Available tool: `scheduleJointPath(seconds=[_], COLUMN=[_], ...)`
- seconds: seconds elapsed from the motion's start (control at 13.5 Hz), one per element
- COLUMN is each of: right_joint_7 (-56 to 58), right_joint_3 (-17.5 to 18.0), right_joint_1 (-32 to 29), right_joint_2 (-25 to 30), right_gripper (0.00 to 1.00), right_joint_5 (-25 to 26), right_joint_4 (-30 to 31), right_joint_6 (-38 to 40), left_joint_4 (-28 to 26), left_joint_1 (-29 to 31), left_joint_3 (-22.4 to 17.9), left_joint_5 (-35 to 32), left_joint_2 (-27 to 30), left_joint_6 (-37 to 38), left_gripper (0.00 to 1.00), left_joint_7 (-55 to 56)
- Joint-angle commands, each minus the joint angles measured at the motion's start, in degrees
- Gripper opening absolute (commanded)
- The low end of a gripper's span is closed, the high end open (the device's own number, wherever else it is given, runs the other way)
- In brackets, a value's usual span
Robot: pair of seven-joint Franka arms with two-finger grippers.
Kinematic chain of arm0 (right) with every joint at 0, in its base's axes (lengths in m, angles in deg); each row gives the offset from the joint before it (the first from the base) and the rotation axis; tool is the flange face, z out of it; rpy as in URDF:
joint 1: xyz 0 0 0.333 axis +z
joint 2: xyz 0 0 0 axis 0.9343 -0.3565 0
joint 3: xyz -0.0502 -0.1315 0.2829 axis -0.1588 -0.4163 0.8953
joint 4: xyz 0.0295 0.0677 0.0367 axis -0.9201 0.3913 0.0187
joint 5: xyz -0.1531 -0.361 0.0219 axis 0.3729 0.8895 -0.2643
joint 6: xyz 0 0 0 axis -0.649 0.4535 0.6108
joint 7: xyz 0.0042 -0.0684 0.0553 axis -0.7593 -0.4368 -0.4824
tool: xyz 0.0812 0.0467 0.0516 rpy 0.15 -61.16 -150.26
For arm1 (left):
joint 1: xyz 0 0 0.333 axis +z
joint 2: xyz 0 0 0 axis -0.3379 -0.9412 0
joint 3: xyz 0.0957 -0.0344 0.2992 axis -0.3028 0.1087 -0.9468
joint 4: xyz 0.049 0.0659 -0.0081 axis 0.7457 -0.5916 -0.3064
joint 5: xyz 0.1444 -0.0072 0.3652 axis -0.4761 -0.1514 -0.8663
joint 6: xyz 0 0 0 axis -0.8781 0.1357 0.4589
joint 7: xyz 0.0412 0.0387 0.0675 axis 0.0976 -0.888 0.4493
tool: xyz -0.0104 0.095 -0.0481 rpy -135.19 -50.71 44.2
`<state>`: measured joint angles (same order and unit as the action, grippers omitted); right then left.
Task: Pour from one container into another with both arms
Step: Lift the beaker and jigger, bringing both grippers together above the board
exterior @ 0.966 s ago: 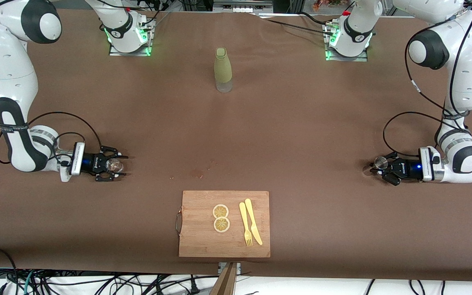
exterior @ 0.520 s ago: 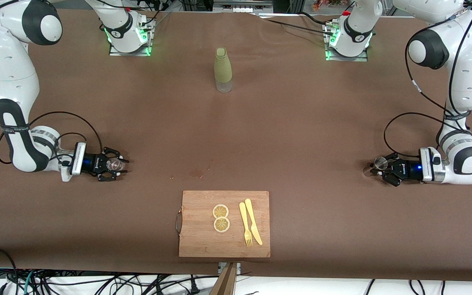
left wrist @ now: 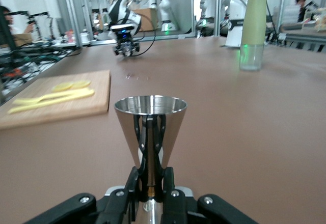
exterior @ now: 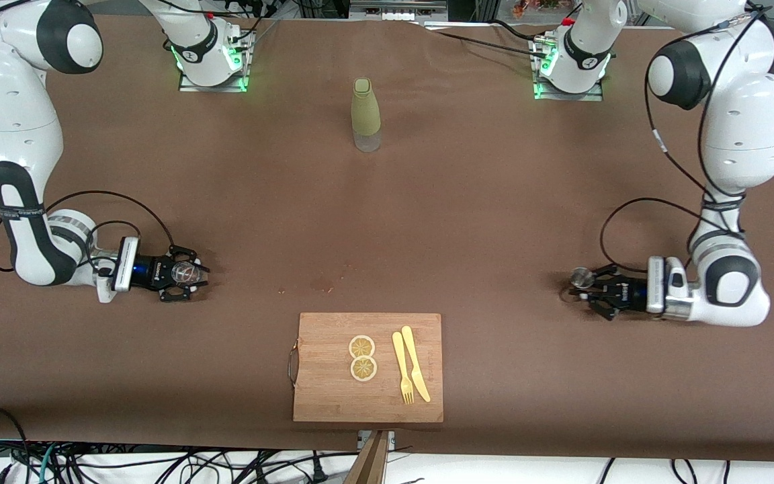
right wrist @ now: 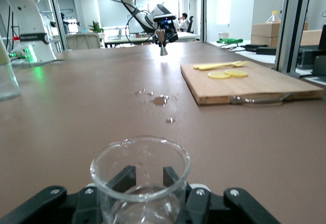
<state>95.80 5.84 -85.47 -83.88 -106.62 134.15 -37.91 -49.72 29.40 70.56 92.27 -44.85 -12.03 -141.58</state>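
Observation:
My left gripper (exterior: 586, 282) is low over the table at the left arm's end, shut on the narrow waist of a steel jigger (exterior: 583, 275). In the left wrist view the jigger's (left wrist: 150, 122) cone stands upright above the gripper (left wrist: 150, 177). At the right arm's end, my right gripper (exterior: 190, 274) is low over the table, shut on a clear glass beaker (exterior: 185, 271). In the right wrist view the beaker (right wrist: 138, 196) sits between the gripper's (right wrist: 145, 179) fingers, mouth up. I cannot tell what either vessel holds.
A green bottle (exterior: 365, 114) stands mid-table toward the arms' bases. A wooden cutting board (exterior: 330, 390) lies near the front edge with two lemon slices (exterior: 363, 357) and a yellow fork and knife (exterior: 408, 366). Small wet spots (exterior: 323, 286) lie just above the board.
The left arm has carried the jigger toward the middle of the table. The right gripper has closed further on the beaker.

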Motion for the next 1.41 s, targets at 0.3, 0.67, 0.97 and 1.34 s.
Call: scheduleJointPath(seconds=[0.3,0.67,0.97,1.34], right_joint_7=[-11.8,-22.6,-26.7,-30.1], right_joint_3=[9.0,17.8,21.2,21.7], right_joint_1=[1.7,2.1,4.2,8.4], right_joint_2=[-0.4,-0.2,-0.4,-0.4], right_gripper=[0.34,0.34,0.34,0.34], right_joint_5=[0.3,6.6,11.6,11.9], right_joint_4=[-5.1,-7.5,-7.4,-7.4], right_joint_6=[-5.6,-14.8,-21.6,-27.6], left_joint_4=[-0.4,-1.3,-1.2,-0.6], left_joint_1=[-12.5,-26.2,-38.4,-47.6], left_joint_3=[5.2,3.2,-3.1,-6.4], left_joint_5=[8.6,19.0,27.6,33.4], left_joint_2=[2.7,3.8,3.5,2.6], left_joint_6=[-12.0,-27.6,-37.0,-47.9], left_gripper=[0.0,0.0,0.0,0.0], left_joint_7=[12.4,19.2,23.0,28.2])
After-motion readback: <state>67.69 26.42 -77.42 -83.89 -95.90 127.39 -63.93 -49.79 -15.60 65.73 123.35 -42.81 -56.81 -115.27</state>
